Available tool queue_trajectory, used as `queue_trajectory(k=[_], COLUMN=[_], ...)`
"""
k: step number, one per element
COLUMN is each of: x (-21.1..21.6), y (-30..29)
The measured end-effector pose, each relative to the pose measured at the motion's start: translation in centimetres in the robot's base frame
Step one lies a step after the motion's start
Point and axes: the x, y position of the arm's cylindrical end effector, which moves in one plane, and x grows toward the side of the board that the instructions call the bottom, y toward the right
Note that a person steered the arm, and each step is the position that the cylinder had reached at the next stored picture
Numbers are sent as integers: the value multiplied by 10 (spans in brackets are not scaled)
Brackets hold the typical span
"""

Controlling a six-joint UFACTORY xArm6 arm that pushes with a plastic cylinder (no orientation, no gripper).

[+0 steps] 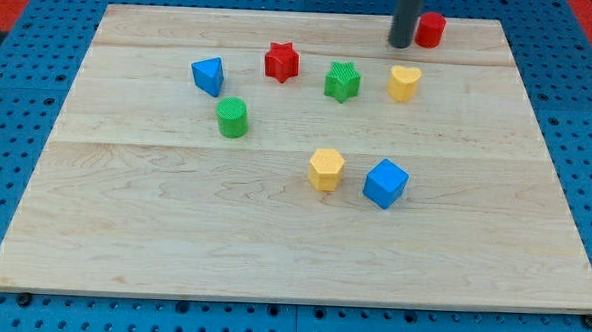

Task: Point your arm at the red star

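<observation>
My tip (400,44) stands at the surface's (173,231) top edge, just left of the red cylinder (430,30), and the straight way leftward and down to the red star (281,61) lies open, passing above the green star (342,81) and yellow heart (404,83). Left of the red star sit the blue block (209,76) and green cylinder (232,117), with a gap between them and it. The yellow hexagon (326,169) and blue cube (385,183) stand near each other below, well apart from the upper row

wooden board (173,241), eight coloured blocks scattered
</observation>
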Motion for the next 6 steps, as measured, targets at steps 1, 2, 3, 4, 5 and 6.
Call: queue_trajectory(k=[1,2,3,4,5,6], x=[-12,-21,-13,25,64,64], y=[-59,-124,-169,-176,-171,-139])
